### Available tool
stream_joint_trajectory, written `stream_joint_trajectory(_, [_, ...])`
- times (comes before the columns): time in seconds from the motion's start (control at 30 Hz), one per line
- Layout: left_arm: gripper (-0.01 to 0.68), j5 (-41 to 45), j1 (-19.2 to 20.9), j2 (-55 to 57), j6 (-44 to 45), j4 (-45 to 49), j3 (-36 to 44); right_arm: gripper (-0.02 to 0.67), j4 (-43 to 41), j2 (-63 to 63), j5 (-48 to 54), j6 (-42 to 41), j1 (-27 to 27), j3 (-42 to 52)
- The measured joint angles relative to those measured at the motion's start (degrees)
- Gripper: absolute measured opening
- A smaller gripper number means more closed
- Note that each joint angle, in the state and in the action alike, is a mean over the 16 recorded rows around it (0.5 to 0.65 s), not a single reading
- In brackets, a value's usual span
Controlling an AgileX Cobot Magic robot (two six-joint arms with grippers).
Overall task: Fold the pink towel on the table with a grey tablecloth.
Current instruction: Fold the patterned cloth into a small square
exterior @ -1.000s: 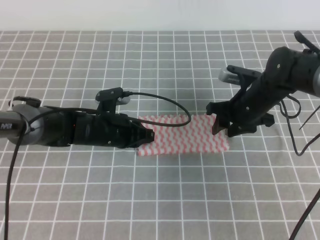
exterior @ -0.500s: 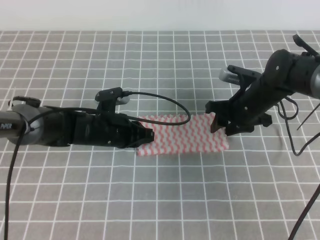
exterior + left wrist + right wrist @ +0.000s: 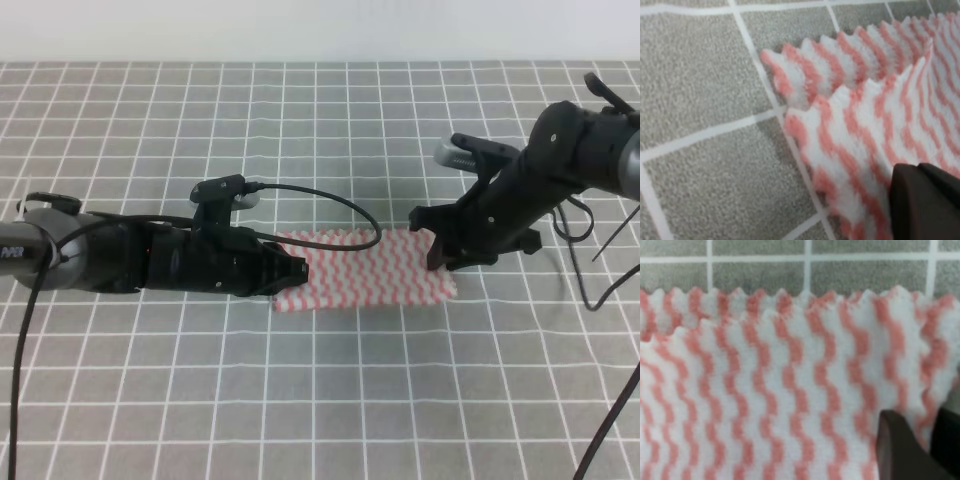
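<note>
The pink towel lies flat on the table with a grey tablecloth, doubled over into a strip with two zigzag layers showing. My left gripper lies low over the towel's left end. Its dark fingers are together on the upper layer near that layer's corner. At the towel's right end my right gripper reaches down, its fingers nearly touching at the right edge of the cloth.
A black cable arcs from the left arm over the towel's far edge. More cables hang at the right arm. White grid lines cover the grey cloth all around.
The right gripper has risen slightly and shifted a little to the left at the towel's right end. The left arm and the towel have stayed still.
</note>
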Motion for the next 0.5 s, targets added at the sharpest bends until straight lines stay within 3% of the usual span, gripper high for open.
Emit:
stream_joint_trajectory(0.27, [-0.004,0.0,0.0,0.0,0.0,0.0,0.0,0.026,0.4,0.2,2.1,-0.4,0.1,-2.4])
stream_joint_trajectory(0.5, [-0.004,0.2,0.0,0.0,0.0,0.1,0.0,-0.008,1.1,0.4,5.2,-0.7,0.4,-6.3])
